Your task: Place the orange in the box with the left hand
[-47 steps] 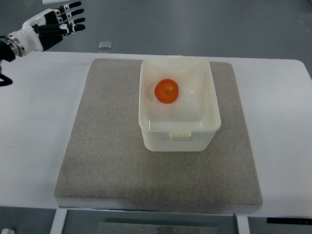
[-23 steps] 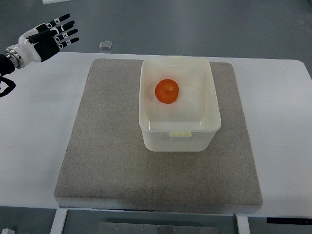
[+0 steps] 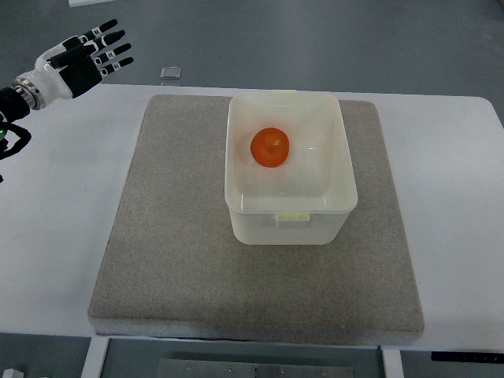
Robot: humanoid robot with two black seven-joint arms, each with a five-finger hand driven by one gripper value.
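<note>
An orange (image 3: pixel 269 147) lies inside the cream plastic box (image 3: pixel 290 214), toward the box's far left part. The box stands on a grey mat (image 3: pixel 173 236). My left hand (image 3: pixel 87 57) hovers at the upper left of the view, well away from the box, over the table's far left corner. Its black-and-white fingers (image 3: pixel 110 49) are spread and hold nothing. No right hand shows.
The mat lies on a white table (image 3: pixel 55 228). A small grey square object (image 3: pixel 169 73) sits at the table's far edge, left of the box. Grey floor lies beyond the table.
The left hand drew back leftward and lowered slightly from a second ago, then edged a little up and right. The orange and box have not moved.
</note>
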